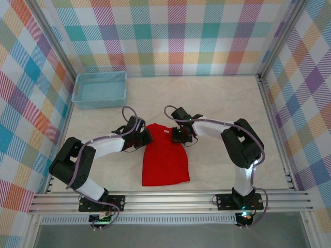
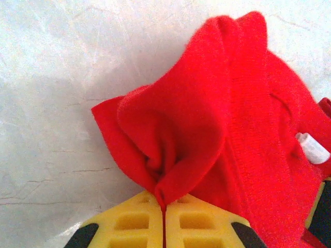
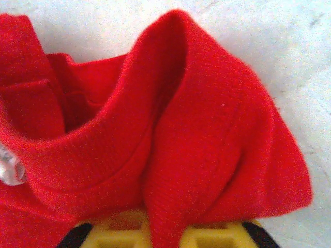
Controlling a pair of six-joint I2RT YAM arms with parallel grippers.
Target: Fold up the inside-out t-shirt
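**Desk:** Where is the garment sitting?

**Operator:** I have the plain bright red short-sleeved cloth t-shirt (image 1: pixel 165 160) lying on the pale marbled table (image 1: pixel 222 98). It is closer to the arm bases than the shallow light-blue plastic basket (image 1: pixel 99 102), off to the basket's right and well apart from it. It lies as one long block, with its small white tag (image 1: pixel 166 131) at the end that faces the basket's side of the table.

**Desk:** And your grippers?

**Operator:** My left gripper (image 1: pixel 146 136) is on the t-shirt corner nearest the basket. On its wrist camera I see the yellow fingers (image 2: pixel 129 222) pressed fully together, with a pinch of red cloth bunched up between them. My right gripper (image 1: pixel 179 135) is on the other corner of that same end, farther from the basket. Its yellow fingers (image 3: pixel 212 235) are closed around a thick fold that rises in a ridge, and the tag is just beside it.
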